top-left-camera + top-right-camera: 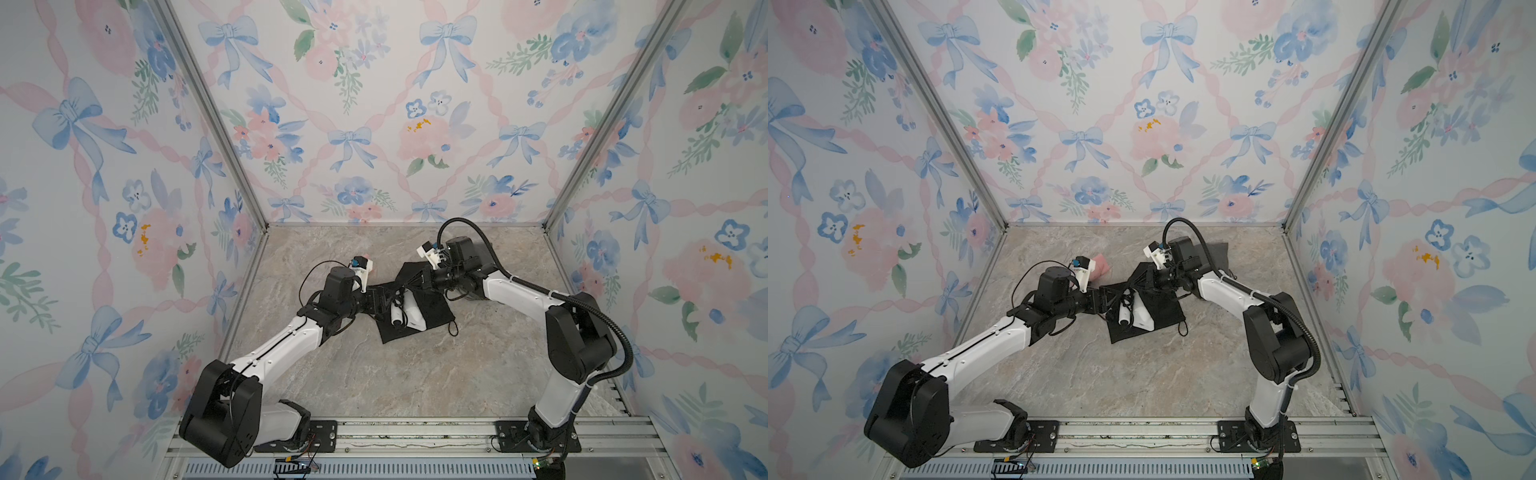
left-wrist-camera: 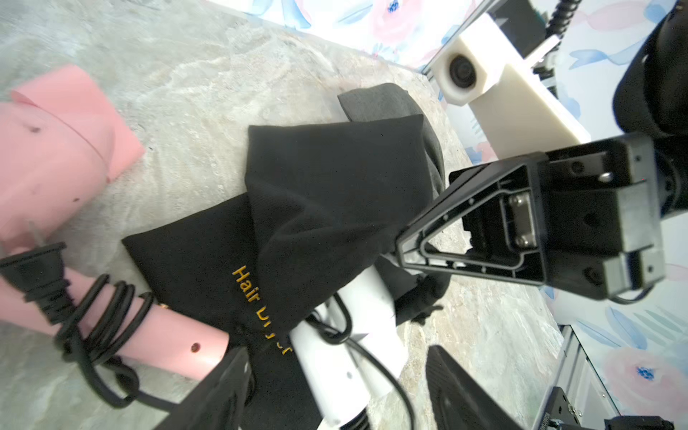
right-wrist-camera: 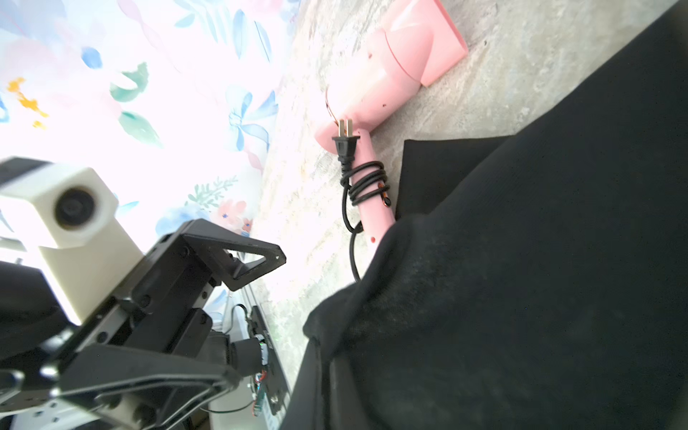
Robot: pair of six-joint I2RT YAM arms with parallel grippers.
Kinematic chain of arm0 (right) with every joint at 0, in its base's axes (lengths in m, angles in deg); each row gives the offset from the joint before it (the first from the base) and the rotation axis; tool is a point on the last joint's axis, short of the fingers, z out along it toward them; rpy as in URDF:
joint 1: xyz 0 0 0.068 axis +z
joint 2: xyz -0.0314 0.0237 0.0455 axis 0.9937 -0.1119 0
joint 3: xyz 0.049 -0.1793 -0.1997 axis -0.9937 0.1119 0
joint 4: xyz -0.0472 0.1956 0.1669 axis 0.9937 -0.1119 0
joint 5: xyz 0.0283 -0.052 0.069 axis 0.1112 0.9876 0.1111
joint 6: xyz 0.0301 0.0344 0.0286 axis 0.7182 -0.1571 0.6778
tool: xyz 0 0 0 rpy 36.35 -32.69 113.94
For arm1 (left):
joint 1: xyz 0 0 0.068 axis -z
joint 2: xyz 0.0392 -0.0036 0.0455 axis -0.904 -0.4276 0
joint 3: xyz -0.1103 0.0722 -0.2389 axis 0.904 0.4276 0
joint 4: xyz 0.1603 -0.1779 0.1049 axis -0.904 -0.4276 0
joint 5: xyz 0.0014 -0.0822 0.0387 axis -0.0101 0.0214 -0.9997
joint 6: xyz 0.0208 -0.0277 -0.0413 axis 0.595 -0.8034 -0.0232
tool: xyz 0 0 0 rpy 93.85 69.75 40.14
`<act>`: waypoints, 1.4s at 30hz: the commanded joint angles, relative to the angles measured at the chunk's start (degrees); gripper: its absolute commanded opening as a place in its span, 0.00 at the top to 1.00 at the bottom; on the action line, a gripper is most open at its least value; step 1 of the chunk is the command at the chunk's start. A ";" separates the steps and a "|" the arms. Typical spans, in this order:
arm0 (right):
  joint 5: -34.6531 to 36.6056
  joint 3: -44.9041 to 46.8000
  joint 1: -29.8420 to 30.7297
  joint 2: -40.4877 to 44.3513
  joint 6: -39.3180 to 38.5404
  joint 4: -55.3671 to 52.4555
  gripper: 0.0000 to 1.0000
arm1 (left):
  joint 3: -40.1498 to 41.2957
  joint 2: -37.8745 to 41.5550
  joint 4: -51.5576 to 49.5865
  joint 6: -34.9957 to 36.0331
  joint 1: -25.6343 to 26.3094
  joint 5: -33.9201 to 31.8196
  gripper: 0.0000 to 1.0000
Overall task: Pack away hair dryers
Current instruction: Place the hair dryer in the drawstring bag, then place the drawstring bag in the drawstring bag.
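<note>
Here the black pouch (image 2: 327, 186) is pinched by the closed right gripper (image 2: 401, 242), the white hair dryer (image 2: 368, 296) straddled by the open left gripper (image 2: 338, 353).

The pink plastic hair dryer (image 2: 56, 160) is a flat pastel pink all over, its handle wound with a glossy black power cord (image 2: 100, 305) ending in a black plug (image 2: 37, 268). The white plastic hair dryer (image 2: 324, 368) is plain white, also with a black cord. The black fabric drawstring pouch (image 2: 324, 193) carries golden-yellow stitched lettering (image 2: 247, 286); the dark grey cloth pouch (image 2: 376, 102) is unmarked. The stone-look tabletop (image 1: 374, 374) is mottled grey and beige with pale veins. The papered enclosure walls (image 1: 353, 104) are white with watercolour blue bows, crossing pink ribbons, pink and blue flowers and green leaves. The left robot arm (image 1: 282, 345) and right robot arm (image 1: 515, 291) have white links and black joints.
</note>
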 commanded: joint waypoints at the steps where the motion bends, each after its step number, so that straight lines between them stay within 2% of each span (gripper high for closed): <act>1: -3.03 -2.57 -0.66 1.66 4.12 3.69 1.00 | 2.53 1.33 0.12 0.81 -0.34 -3.29 0.25; 5: -3.43 -2.64 -1.22 2.35 6.35 4.35 1.00 | 4.79 1.06 0.53 0.13 0.34 -5.87 0.28; 15: -6.49 -2.80 -2.20 2.88 10.86 7.52 1.00 | 4.38 0.31 3.52 1.72 1.66 -11.58 0.32; 23: -8.28 -2.96 -2.21 2.53 15.35 11.94 1.00 | 0.55 -2.57 6.00 2.54 1.66 -9.88 0.33; 29: -7.78 -5.17 -1.77 2.53 12.28 7.07 1.00 | -1.45 -3.66 7.98 3.54 1.84 -8.42 0.33; 38: -7.81 -6.60 -1.27 2.95 11.14 5.00 1.00 | -7.07 -11.89 10.13 6.20 2.74 -6.95 0.35; 40: -7.73 -7.20 -1.27 3.22 10.63 3.95 1.00 | -8.34 -13.69 10.50 6.54 2.73 -6.95 0.43; 42: -6.93 -8.28 -1.31 3.54 8.49 0.95 1.00 | -9.79 -15.23 10.57 6.78 2.72 -6.62 0.62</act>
